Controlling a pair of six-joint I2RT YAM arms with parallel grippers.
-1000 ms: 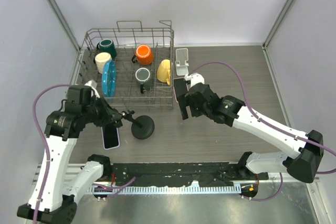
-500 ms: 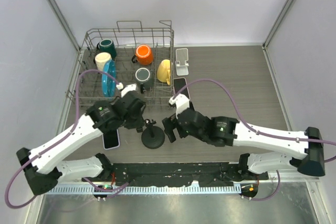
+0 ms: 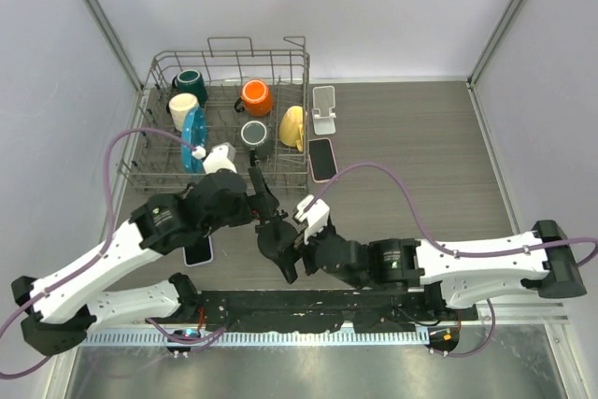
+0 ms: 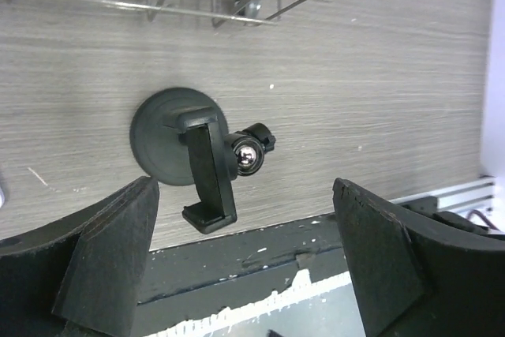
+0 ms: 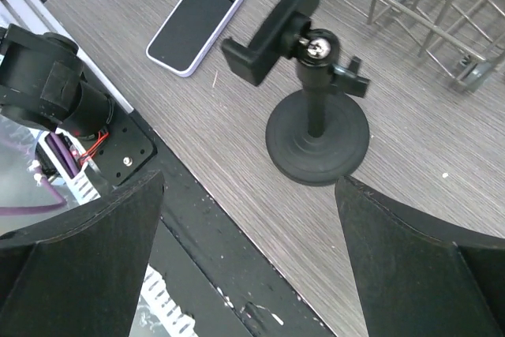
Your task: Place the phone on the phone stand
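Observation:
The phone (image 5: pixel 196 21), dark-screened in a lilac case, lies flat on the table left of the black phone stand (image 5: pixel 317 144); in the top view the phone (image 3: pixel 198 251) peeks out from under the left arm. The stand (image 4: pixel 177 144) is upright on its round base, its clamp (image 4: pixel 211 171) tilted on a ball joint. My left gripper (image 4: pixel 245 222) hangs open just above the stand, holding nothing. My right gripper (image 5: pixel 248 187) is open and empty, up near the stand's clamp.
A wire dish rack (image 3: pixel 229 114) with several mugs fills the back left. A second phone in a pink case (image 3: pixel 322 158) lies beside it, and a small white stand (image 3: pixel 323 109) is behind that. The black base rail (image 5: pixel 197 258) runs along the near edge.
My left gripper was shut on the stand and has opened, leaving it upright. Both arms have swung in toward the near middle, the right gripper coming close to the stand.

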